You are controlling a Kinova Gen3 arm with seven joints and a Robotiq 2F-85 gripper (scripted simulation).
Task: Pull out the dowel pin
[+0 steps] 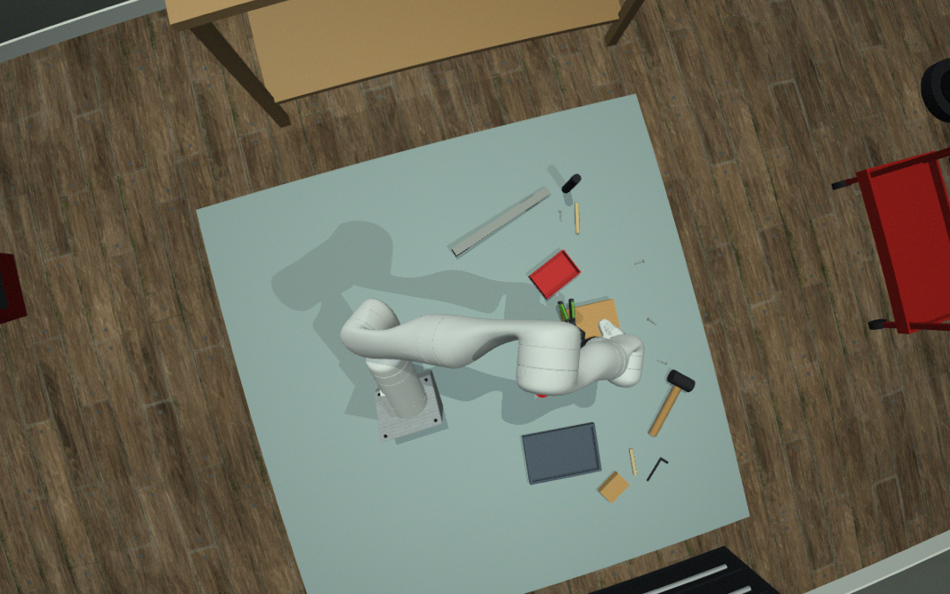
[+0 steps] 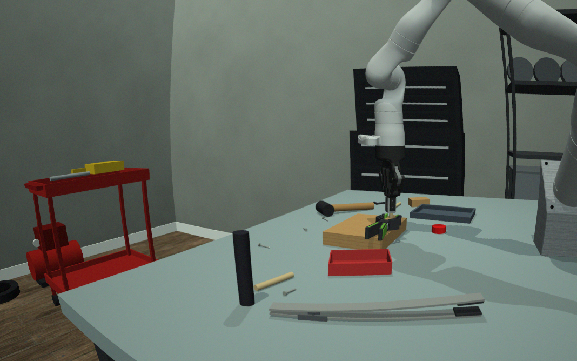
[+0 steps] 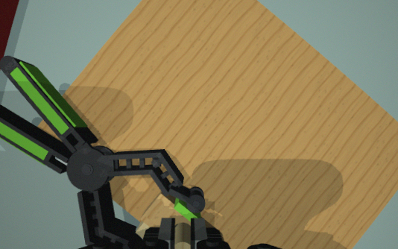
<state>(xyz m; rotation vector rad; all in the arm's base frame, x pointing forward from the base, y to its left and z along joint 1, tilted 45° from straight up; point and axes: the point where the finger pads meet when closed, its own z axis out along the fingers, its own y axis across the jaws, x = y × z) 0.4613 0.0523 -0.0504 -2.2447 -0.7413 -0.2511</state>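
Note:
My gripper (image 2: 390,207) (image 3: 182,237) is shut on the pale dowel pin (image 3: 182,238), upright over the near part of the wooden bench board (image 1: 599,311) (image 2: 350,225) (image 3: 231,93). The spring clamp (image 2: 395,222) (image 3: 87,169), black with green handles, sits at the board's edge, its jaws around the small block. One jaw with a green pad is just beside my fingertips. Only a little of the block (image 3: 156,213) shows in the wrist view. The bench stop, the pin's lower end and the hole are hidden, so I cannot tell how deep the pin sits. The arm covers the gripper in the top view.
A red tray (image 1: 554,274) (image 2: 359,268) lies near the clamp handles. A red round cap (image 2: 438,228), a dark tray (image 1: 560,453) (image 2: 442,214) and a mallet (image 1: 665,409) (image 2: 353,207) lie around the board. A black cylinder (image 1: 571,183) (image 2: 243,268) stands farther off.

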